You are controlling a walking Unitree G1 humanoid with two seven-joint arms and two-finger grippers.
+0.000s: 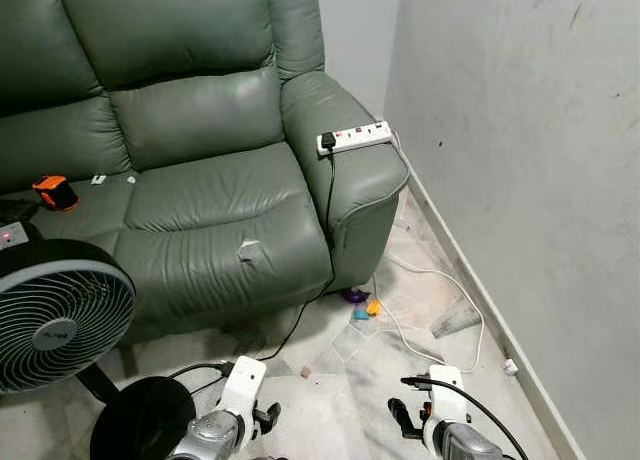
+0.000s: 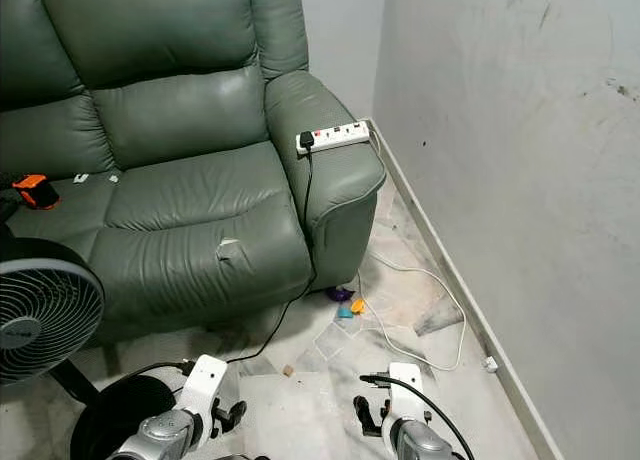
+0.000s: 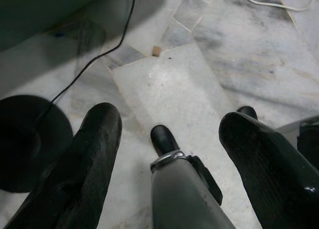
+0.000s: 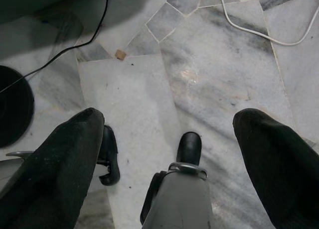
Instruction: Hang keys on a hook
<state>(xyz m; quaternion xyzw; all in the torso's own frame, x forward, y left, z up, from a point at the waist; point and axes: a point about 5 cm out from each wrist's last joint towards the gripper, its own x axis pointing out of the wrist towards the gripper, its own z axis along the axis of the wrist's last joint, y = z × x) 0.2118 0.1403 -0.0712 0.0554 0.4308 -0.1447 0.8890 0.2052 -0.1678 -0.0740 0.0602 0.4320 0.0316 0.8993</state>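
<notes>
Both grippers hung low over the marble floor, fingers spread wide and holding nothing: the left gripper near a fan's black base, the right gripper just across from it. Both arms pointed down and forward, idle. On the floor at the foot of the green sofa, below the armrest's power strip, lay small purple, orange and teal pieces, possibly the keys; too small to tell. No hook could be made out. A good grasp would likely need a closer, squarer approach.
</notes>
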